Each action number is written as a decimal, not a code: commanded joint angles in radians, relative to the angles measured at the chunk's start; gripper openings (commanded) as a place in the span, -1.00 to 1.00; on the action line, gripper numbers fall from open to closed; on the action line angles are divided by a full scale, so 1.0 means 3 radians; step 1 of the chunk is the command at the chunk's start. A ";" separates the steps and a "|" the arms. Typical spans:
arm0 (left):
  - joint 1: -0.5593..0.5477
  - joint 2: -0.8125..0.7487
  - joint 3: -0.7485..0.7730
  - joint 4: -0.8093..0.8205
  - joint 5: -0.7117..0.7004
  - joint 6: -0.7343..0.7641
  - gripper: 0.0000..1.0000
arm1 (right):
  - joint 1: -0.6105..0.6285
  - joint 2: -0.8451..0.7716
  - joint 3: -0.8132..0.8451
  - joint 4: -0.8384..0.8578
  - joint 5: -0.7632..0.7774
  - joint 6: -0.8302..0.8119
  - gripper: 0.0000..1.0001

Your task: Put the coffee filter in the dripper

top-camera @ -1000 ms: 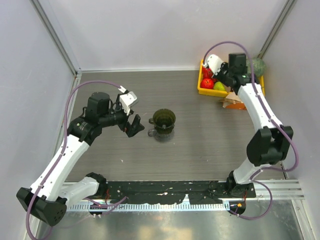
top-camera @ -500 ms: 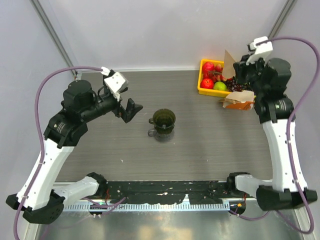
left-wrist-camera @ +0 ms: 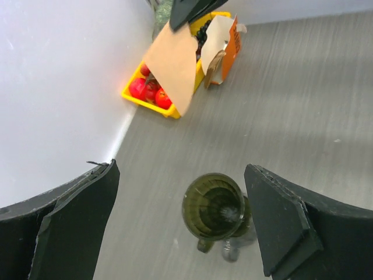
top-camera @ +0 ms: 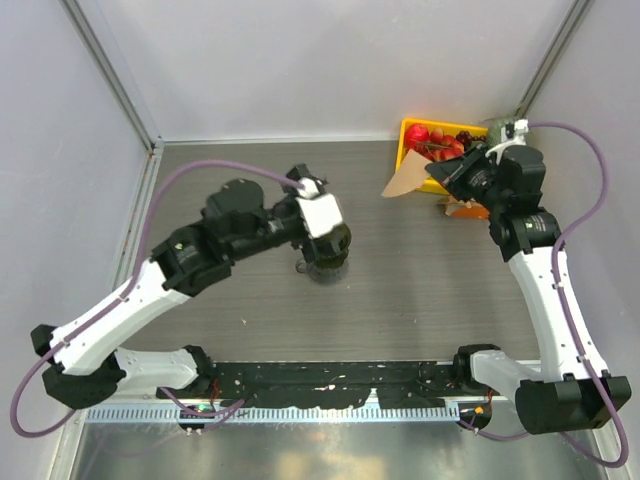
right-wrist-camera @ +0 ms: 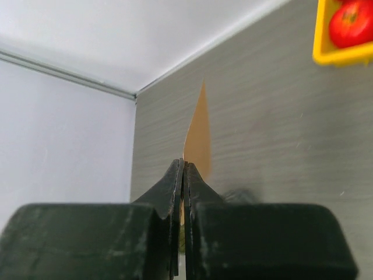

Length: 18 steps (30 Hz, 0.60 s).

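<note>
Up and far right of the dripper (top-camera: pixel 337 252), as the top cam frames it, you've got the filter (top-camera: pixel 403 183) pinched in the right gripper (top-camera: pixel 440 172). It looks to be off the table, just dripper-side of the yellow bin (top-camera: pixel 412 128). So pickup looks done. What's left: carry it over to the dripper, line it up w/ the mouth, lower it in, let go. By my read you're roughly halfway, w/ the fiddly part ahead.

Directly above the dripper sits the left gripper (left-wrist-camera: pixel 180 175), jaws spread wide, gripping nothing. It may be there to steady the dripper, but that's a guess. It also crowds the space over the mouth, so mind it when the filter comes across.

View diffs:
- Top cam: gives you both arms and the gap between filter and dripper, but the left wrist covers most of the dripper, so you can't check the inside.
- Left wrist cam: looks straight down into the dripper (left-wrist-camera: pixel 214 207). Mouth is open, no paper in it. The filter (left-wrist-camera: pixel 172 64) shows beyond it as a flat tan sheet in front of the bin.
- Right wrist cam: jaws clamped flat together, filter (right-wrist-camera: pixel 200 134) seen edge-on as a thin sliver poking out past the tips. Can't make out the dripper for sure there, too blurry.
</note>
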 commanded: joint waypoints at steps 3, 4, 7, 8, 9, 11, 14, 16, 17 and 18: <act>-0.0543 0.0346 -0.0210 0.0812 -0.1045 0.0975 0.98 | 0.0272 0.0012 -0.0168 0.0214 -0.0041 0.0853 -0.89; -0.0579 0.0448 -0.0179 0.0828 -0.1076 0.1036 0.99 | 0.0313 0.0012 -0.0203 0.0234 -0.0036 0.0859 -0.89; -0.0605 0.0679 -0.0117 0.0950 -0.1087 0.1251 0.97 | 0.0431 -0.0009 -0.0290 0.0280 -0.0112 0.0899 -0.89; -0.0605 0.0715 -0.0148 0.1006 -0.1046 0.1282 0.96 | 0.0446 -0.0034 -0.0341 0.0300 -0.0138 0.0920 -0.90; -0.0600 0.0735 -0.0199 0.1093 -0.0995 0.1303 0.96 | 0.0452 -0.0049 -0.0367 0.0301 -0.0179 0.0971 -0.89; -0.0605 0.0756 -0.0291 0.1216 -0.0831 0.1191 0.96 | 0.0472 -0.0080 -0.0403 0.0306 -0.0220 0.1047 -0.89; -0.0646 0.0883 -0.0332 0.1446 -0.0953 0.1099 0.93 | 0.0518 -0.0080 -0.0449 0.0346 -0.0266 0.1150 -0.89; -0.0651 0.1001 -0.0286 0.1523 -0.1086 0.1052 0.92 | 0.0554 -0.0085 -0.0470 0.0347 -0.0287 0.1176 -0.89; -0.0646 0.1057 -0.0276 0.1554 -0.1122 0.1047 0.91 | 0.0564 -0.0095 -0.0470 0.0342 -0.0287 0.1176 -0.89; -0.0646 0.1098 -0.0276 0.1579 -0.1148 0.1052 0.89 | 0.0564 -0.0101 -0.0480 0.0336 -0.0292 0.1186 -0.89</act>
